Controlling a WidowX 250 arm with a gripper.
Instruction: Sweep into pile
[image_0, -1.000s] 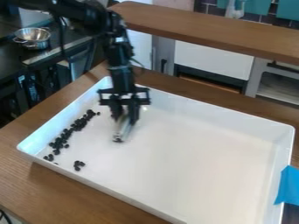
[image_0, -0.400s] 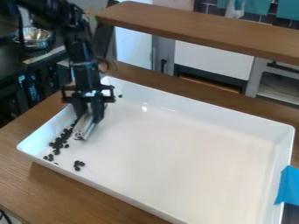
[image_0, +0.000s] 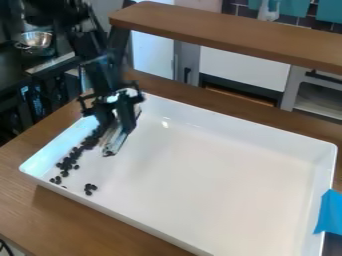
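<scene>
The black gripper (image_0: 116, 116) hangs over the back left part of the white tray (image_0: 200, 145), tilted a little. Between its fingers it holds a pale, silvery scraper-like tool (image_0: 114, 141), whose lower end is down at the tray floor. Small black pieces (image_0: 69, 161) lie in an uneven band along the tray's left side, from the front left corner back to beside the tool. A separate little cluster (image_0: 89, 188) rests near the front left wall. The gripper and tool partly cover the band's back end.
Around the tray is a brown wooden table (image_0: 100, 220). Blue tape (image_0: 328, 212) sticks to the tray's right edge. A raised wooden shelf (image_0: 227, 35) runs behind, and a metal bowl (image_0: 37, 39) stands on the dark counter at the upper left.
The gripper and tool first moved left toward the band of black pieces, then slightly back to the right, tilting. Pieces at the band's back end have shifted; the front cluster stayed put.
</scene>
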